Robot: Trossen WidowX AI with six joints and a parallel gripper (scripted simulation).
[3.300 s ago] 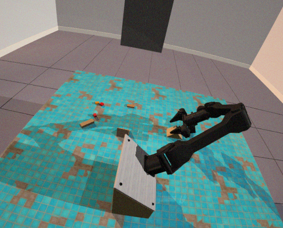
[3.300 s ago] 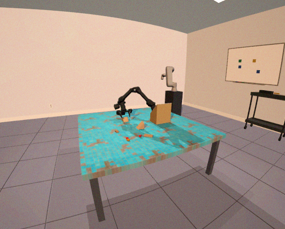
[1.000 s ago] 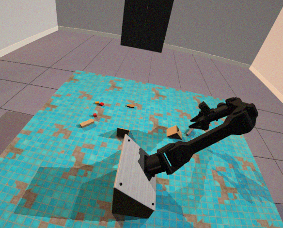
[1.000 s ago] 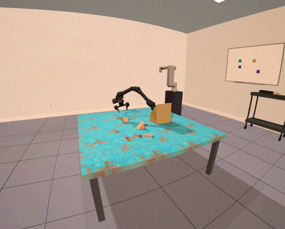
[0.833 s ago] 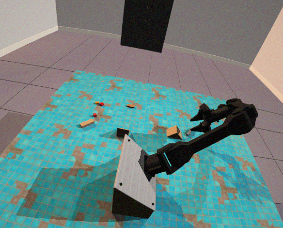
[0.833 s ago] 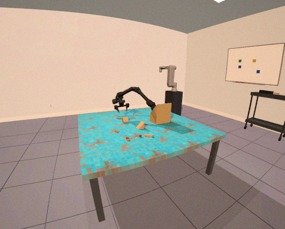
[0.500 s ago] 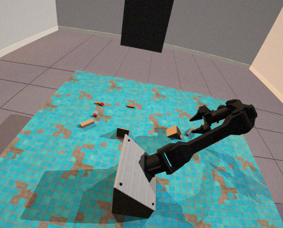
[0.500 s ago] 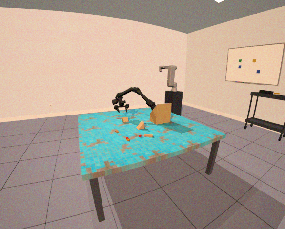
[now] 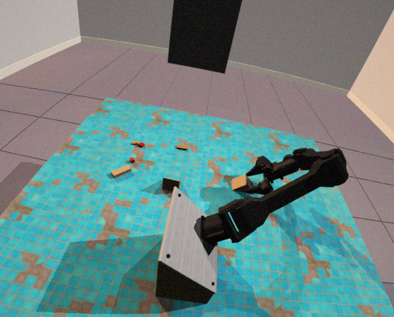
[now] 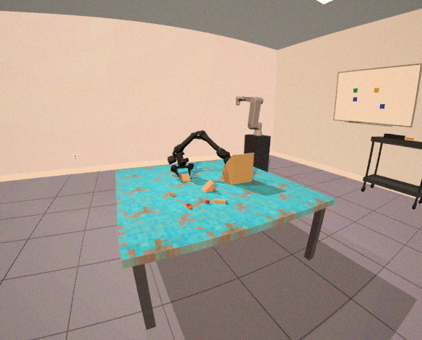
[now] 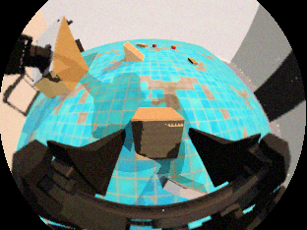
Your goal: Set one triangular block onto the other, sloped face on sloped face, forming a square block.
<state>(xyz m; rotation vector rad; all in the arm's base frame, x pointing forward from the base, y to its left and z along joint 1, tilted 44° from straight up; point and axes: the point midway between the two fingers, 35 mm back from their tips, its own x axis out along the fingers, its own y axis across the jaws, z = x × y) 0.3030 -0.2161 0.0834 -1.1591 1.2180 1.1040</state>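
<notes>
One triangular block sits on the table, between the spread fingers in the wrist view. My gripper is open, low over the table, with a finger on either side of this block. The wrist view shows gaps between the block and both fingertips. The other triangular block stands apart on the table, near the arm's wedge-shaped base, with its sloped face visible in the exterior view. The near block's full shape is partly hidden.
The large wedge base carries my arm. A long wooden piece, a small orange-and-dark piece and small red pieces lie farther off. A pale grey piece lies close to the gripper.
</notes>
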